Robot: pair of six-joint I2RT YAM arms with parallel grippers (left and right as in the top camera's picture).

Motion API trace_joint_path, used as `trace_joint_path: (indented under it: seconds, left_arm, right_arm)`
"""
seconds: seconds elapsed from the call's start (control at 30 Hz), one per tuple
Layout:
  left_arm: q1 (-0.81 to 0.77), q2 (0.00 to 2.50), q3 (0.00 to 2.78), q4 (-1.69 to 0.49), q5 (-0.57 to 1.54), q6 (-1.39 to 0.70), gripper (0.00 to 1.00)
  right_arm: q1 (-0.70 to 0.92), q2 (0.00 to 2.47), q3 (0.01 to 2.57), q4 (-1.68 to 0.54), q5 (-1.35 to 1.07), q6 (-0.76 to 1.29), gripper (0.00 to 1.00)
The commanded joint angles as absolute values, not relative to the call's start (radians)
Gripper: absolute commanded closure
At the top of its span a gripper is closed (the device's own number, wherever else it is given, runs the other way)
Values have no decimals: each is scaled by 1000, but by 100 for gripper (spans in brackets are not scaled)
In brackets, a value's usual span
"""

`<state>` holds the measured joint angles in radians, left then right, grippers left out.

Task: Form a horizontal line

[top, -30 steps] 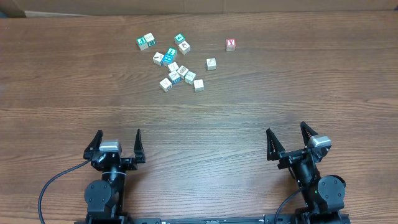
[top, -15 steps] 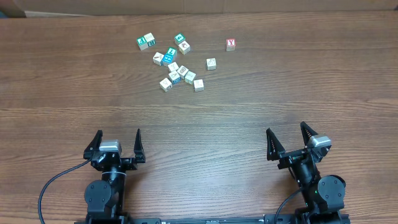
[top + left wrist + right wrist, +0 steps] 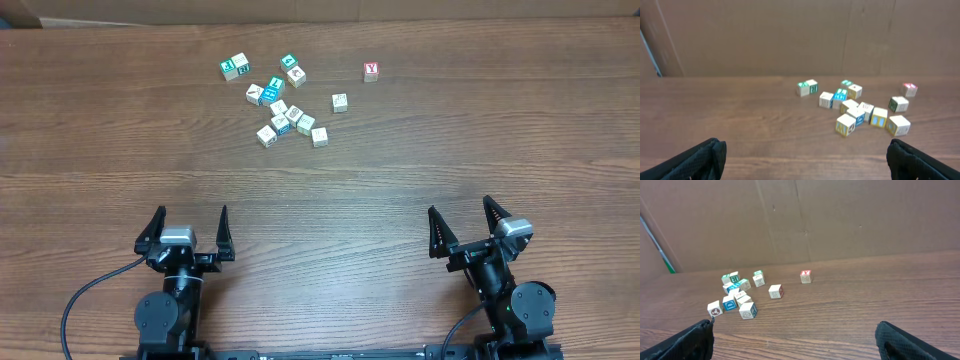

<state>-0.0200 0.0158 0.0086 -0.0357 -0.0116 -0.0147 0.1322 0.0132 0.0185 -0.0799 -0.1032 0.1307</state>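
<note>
**Nothing shifts; cubes scattered, both grippers empty**

Nothing has moved since the earlier overhead frames: every cube and both arms sit where they were. I count fifteen small wooden cubes on the brown wood-grain table point(image 3: 500, 140), all in the far half and mostly left of centre. Four of them, the teal-faced cubes point(image 3: 276, 86), show teal or blue tops from overhead, and the others are pale.

Within the cluster, a short run of pale wooden picture cubes point(image 3: 294, 115), three by my count, lies edge to edge. Its long axis slants from far-left to near-right, not level across the table. More pale cubes lie loose just beside it.

One red-lettered wooden cube point(image 3: 371, 71) stands alone to the right, and its top reads "Y". The markings on the other cubes are too small to read.

At the near edge, the left gripper point(image 3: 190, 214) and right gripper point(image 3: 460, 207) have their fingers spread wide. They grasp nothing and are well apart from the cubes. A plain cardboard wall point(image 3: 790, 35) backs the table.
</note>
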Motion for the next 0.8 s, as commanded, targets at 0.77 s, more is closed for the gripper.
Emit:
trace_joint_path:
  seconds: [0.77]
  left_arm:
    - [-27,57,578,337,313,-81,1]
  right_arm:
    - [129,8,8,-76,-96,133,0]
